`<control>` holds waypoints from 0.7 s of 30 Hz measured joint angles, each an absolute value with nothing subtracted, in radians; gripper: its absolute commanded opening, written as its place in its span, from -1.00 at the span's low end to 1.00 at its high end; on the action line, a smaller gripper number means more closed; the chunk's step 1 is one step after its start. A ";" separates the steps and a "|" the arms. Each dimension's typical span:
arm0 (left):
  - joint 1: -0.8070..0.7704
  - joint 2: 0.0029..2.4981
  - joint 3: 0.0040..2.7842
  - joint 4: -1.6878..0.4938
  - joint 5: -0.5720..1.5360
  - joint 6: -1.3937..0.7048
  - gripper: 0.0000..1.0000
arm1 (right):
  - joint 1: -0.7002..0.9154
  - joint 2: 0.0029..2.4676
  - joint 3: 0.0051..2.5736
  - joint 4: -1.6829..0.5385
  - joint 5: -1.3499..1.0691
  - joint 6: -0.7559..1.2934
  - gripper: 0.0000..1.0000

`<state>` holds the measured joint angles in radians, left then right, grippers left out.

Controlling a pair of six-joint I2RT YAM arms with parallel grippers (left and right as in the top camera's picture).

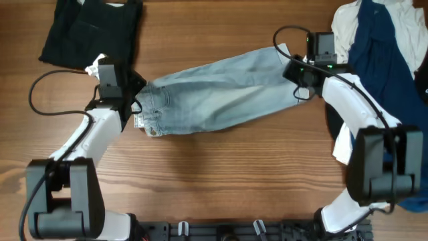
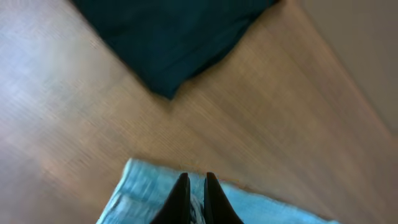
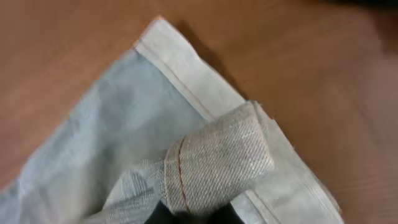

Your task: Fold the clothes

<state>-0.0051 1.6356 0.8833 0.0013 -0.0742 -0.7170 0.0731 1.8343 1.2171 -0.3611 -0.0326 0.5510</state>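
Closest to the lens: a rolled cuff (image 3: 214, 162) of pale denim, curled upward and pinched in the right gripper (image 3: 189, 218), with the fingertips nearly hidden beneath it and seemingly closed on the cloth. On the other side: the left gripper (image 2: 197, 198), narrowed to a thin slit and clamped on the waistband (image 1: 146, 115). Between the two: the shorts (image 1: 214, 94), stretched flat and slantwise across the table (image 1: 221, 181), waist to the left and hems to the right, clear of the black garment (image 1: 90, 30) and near the blue and white heap (image 1: 381, 47).

Probably the end of spreading the shorts out, with both grippers about to let go. To do it well:
- Keep both grips low and level.
- Lift the cuff only enough to clear the table.
- Carry it straight along the leg away from the waistband, not sideways.
- Watch for the lower layer slipping free.
- Lay the hem edge flat on the table before letting go.
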 measured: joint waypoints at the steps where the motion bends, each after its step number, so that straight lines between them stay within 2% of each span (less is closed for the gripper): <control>1: -0.005 1.643 0.883 0.044 -0.075 -0.717 -0.92 | 0.073 1.847 1.217 -0.324 -0.033 0.551 -0.92; 2: -0.005 1.644 0.883 0.083 -0.081 -0.717 -0.81 | 0.073 1.859 1.217 -0.254 -0.033 0.551 -0.66; 3: -0.005 1.644 0.884 0.107 -0.089 -0.717 -0.05 | 0.073 1.861 1.217 -0.231 -0.033 0.551 0.22; 4: -0.005 1.645 0.884 0.120 -0.095 -0.719 0.99 | 0.073 1.864 1.216 -0.188 -0.035 0.550 1.00; 7: -0.005 1.654 0.884 0.135 -0.129 -0.716 0.99 | 0.072 1.869 1.216 -0.081 -0.032 0.540 1.00; 12: -0.005 1.657 0.884 0.089 -0.111 -0.712 0.99 | 0.072 1.873 1.217 -0.116 -0.073 0.467 0.99; 13: -0.005 1.658 0.884 0.067 -0.084 -0.699 0.99 | 0.072 1.874 1.218 -0.150 -0.090 0.438 0.66; 14: -0.007 1.658 0.884 0.035 -0.048 -0.671 0.99 | 0.072 1.876 1.218 -0.192 -0.112 0.392 0.19; 15: -0.015 1.659 0.885 -0.004 -0.017 -0.635 0.93 | 0.073 1.878 1.219 -0.224 -0.125 0.352 -0.38; 16: -0.030 1.659 0.887 -0.049 -0.008 -0.594 0.84 | 0.076 1.880 1.219 -0.240 -0.131 0.311 -0.62; 18: -0.109 1.659 0.886 -0.100 -0.008 -0.470 0.55 | 0.097 1.881 1.218 -0.234 -0.135 0.241 -0.80; 19: -0.132 1.659 0.886 -0.101 -0.030 -0.446 0.41 | 0.104 1.883 1.218 -0.208 -0.139 0.234 -0.84; 20: -0.156 1.659 0.886 -0.094 -0.051 -0.414 0.18 | 0.107 1.886 1.218 -0.189 -0.138 0.233 -0.85; 21: -0.174 1.659 0.886 -0.089 -0.066 -0.394 0.06 | 0.107 1.902 1.220 -0.162 -0.139 0.234 -0.86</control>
